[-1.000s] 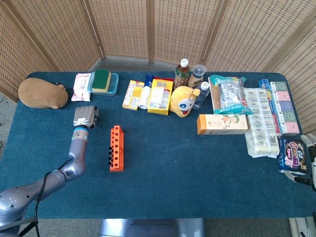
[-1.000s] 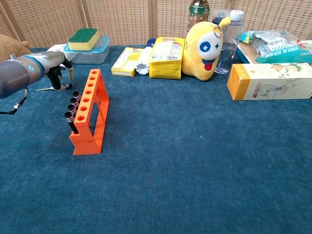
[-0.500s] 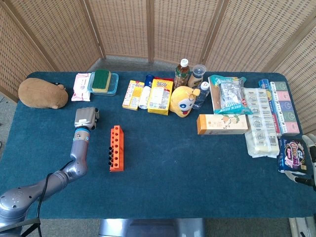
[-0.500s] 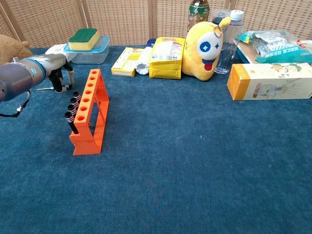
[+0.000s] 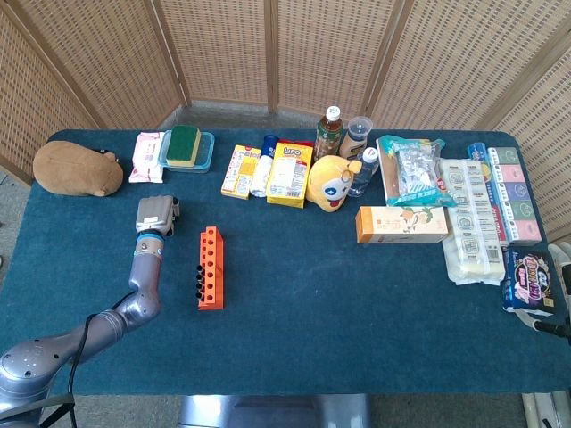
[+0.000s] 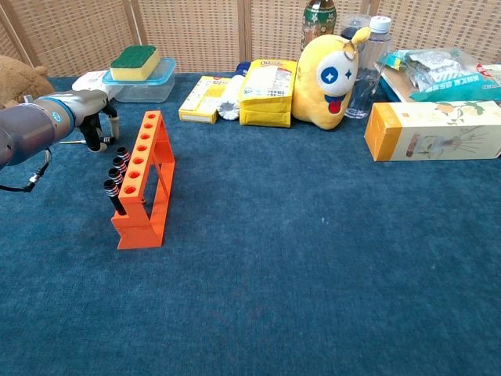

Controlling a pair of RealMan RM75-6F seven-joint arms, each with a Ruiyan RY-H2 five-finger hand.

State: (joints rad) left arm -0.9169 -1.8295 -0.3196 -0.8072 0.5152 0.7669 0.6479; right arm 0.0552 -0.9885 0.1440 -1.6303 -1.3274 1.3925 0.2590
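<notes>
The left hand rested just left of the orange tube rack on the blue table, fingers pointing down, apart, holding nothing; the right hand's fingers could not be read.

Both views are bright and evenly lit — the light looks like soft daylight, and in the head view it seems stronger on the right side, where the wicker screen is paler. Shadows are weak: only a small soft one lies under the orange rack in the chest view. No strong glare shows on the blue tablecloth. Focus is sharp in the middle — the chest view is slightly soft at its far edge.
</notes>
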